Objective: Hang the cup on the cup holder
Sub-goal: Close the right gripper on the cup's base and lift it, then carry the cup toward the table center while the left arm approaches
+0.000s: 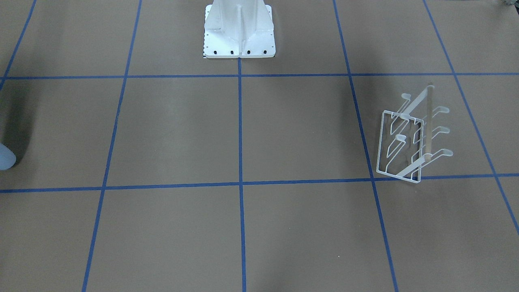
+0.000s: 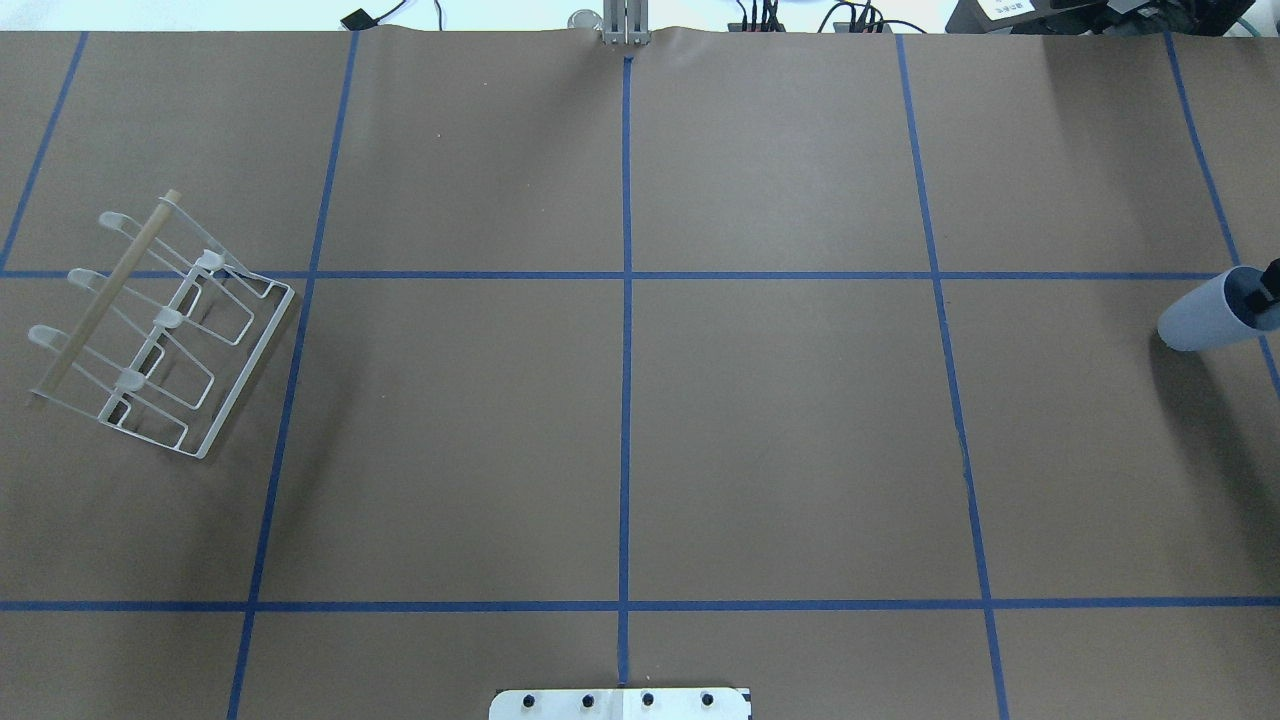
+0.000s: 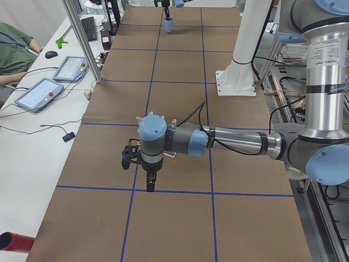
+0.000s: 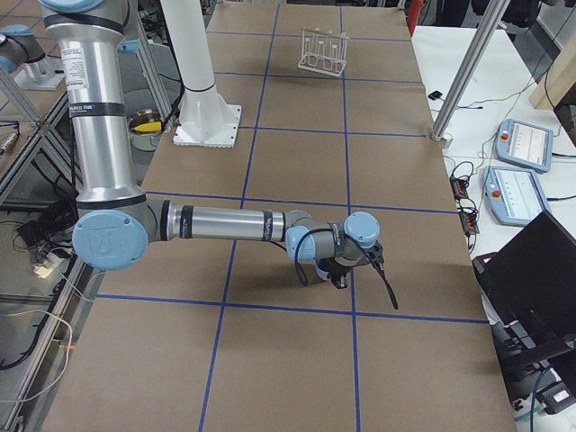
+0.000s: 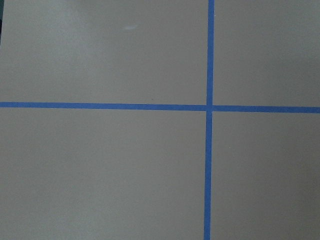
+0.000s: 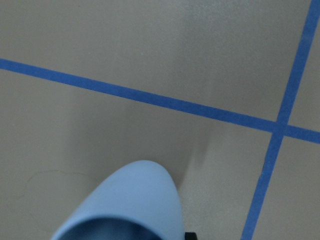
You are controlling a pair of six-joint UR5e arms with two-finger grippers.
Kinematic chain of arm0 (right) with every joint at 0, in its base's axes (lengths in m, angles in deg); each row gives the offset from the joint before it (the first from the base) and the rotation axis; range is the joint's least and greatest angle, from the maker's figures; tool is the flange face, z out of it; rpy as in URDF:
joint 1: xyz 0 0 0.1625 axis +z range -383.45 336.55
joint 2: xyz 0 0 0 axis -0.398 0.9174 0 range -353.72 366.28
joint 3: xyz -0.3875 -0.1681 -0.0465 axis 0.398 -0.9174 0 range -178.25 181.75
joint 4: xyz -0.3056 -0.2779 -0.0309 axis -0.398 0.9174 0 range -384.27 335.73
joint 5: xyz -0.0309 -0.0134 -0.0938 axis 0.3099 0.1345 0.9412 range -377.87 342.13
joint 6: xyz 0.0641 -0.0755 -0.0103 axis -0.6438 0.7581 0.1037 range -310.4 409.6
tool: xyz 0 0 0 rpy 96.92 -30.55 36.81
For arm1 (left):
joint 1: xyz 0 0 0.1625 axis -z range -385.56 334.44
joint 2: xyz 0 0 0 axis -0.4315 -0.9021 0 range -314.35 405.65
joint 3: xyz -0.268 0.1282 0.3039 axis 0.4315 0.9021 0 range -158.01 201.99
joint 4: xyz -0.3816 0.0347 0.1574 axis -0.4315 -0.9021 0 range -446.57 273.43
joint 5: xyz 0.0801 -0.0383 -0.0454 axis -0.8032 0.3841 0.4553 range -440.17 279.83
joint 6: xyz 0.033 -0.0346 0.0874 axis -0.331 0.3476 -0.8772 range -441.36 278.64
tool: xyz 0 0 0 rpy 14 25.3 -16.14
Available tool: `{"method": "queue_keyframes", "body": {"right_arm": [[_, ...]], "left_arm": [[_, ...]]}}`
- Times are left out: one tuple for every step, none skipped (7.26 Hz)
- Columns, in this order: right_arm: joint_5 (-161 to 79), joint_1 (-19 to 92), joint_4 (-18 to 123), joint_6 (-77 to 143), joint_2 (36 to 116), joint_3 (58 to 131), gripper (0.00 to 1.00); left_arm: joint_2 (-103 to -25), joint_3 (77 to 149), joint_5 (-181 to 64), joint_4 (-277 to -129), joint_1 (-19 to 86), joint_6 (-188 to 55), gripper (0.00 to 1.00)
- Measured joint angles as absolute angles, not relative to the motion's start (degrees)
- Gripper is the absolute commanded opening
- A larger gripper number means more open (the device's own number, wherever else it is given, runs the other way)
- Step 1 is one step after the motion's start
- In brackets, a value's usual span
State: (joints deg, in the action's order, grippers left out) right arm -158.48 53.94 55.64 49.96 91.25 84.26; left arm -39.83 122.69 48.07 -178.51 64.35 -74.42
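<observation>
Right gripper (image 2: 1268,295) at the cup's (image 2: 1205,322) rim, far right; its jaws nearly shut on it; the left gripper's (image 3: 144,168), can't tell. A weak rim pinch could drop it en route to the cup holder (image 2: 247,372).

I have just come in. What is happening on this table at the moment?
A two-armed robot is to hang a pale blue cup on a white wire rack. The cup is at the table's right edge, with the right end effector at its mouth, gripping it. The rack stands far off on the left, with nothing on it. The left end effector hangs above the table near it.
</observation>
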Motion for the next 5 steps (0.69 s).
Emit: {"method": "queue_keyframes", "body": {"right_arm": [[-161.1,55.0,55.6,49.6,91.5,86.3,0.00],[-164.2,55.7,55.4,49.1,91.4,88.7,0.00],[-165.8,56.0,55.3,47.0,91.3,92.7,0.00],[-166.3,56.1,54.0,41.7,91.1,97.2,0.00],[-166.5,56.0,49.3,32.6,91.0,100.9,0.00]], "left_arm": [[-39.9,122.7,48.1,-178.5,64.4,-74.4,0.98],[-40.4,122.8,48.1,-178.6,64.4,-74.3,0.98],[-41.4,122.8,48.0,-178.8,64.3,-74.3,0.98],[-42.5,122.6,48.0,-180.3,64.3,-74.2,0.98],[-43.2,122.4,47.9,-184.4,64.1,-72.4,0.98]]}}
